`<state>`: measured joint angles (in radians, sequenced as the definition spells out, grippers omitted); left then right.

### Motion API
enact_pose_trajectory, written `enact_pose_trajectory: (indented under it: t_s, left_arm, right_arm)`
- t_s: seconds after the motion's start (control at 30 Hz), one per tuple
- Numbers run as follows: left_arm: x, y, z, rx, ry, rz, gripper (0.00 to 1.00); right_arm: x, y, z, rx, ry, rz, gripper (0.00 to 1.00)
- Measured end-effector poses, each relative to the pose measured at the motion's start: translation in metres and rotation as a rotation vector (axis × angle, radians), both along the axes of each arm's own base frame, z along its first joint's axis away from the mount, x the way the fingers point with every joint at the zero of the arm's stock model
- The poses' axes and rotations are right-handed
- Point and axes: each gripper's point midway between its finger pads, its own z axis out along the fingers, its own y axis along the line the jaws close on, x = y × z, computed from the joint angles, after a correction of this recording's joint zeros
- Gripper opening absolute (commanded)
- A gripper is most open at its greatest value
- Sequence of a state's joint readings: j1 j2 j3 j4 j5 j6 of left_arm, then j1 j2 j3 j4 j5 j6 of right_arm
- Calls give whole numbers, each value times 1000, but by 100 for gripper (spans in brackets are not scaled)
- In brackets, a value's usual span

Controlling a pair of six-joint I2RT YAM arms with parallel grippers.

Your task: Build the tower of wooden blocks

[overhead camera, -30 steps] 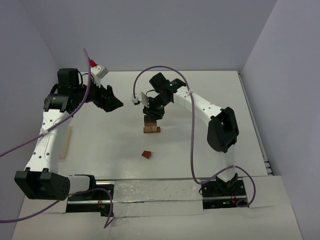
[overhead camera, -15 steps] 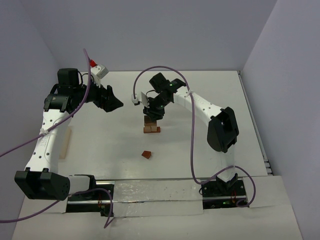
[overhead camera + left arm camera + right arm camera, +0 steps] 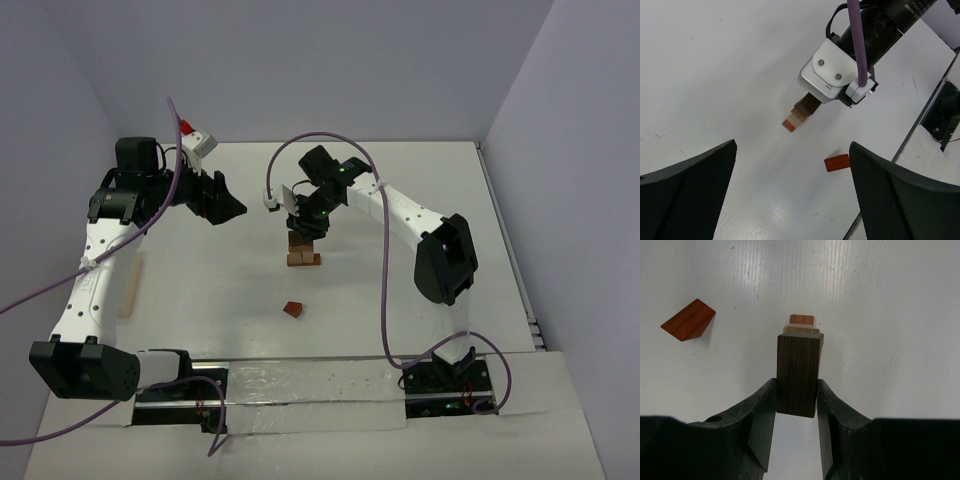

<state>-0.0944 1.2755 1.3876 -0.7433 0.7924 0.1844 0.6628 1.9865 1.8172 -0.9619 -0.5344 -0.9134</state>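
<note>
The wood block tower (image 3: 303, 256) stands mid-table as a short stack of reddish and tan blocks. My right gripper (image 3: 305, 228) hangs straight over it, shut on a dark brown block (image 3: 798, 374). That block lines up above a tan block (image 3: 801, 330) and a reddish one (image 3: 802, 319); whether they touch I cannot tell. A loose reddish wedge (image 3: 292, 309) lies on the table nearer the arm bases, also seen as the wedge (image 3: 688, 320) in the right wrist view. My left gripper (image 3: 232, 208) hovers to the tower's left, open and holding nothing, facing the stack (image 3: 795, 117).
A pale wooden tray (image 3: 132, 285) lies along the left edge under the left arm. Purple cables loop above both arms. The side walls close in the table on the left and right.
</note>
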Motion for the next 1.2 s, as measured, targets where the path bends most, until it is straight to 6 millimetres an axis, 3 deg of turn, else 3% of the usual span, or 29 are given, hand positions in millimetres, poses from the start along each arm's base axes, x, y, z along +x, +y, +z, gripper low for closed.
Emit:
enact_pose_trajectory:
  t_s: [1.2]
  left_arm:
    - [1, 1, -1, -3, 3, 2, 99]
  right_arm:
    - [-1, 2, -6, -10, 1, 15, 27]
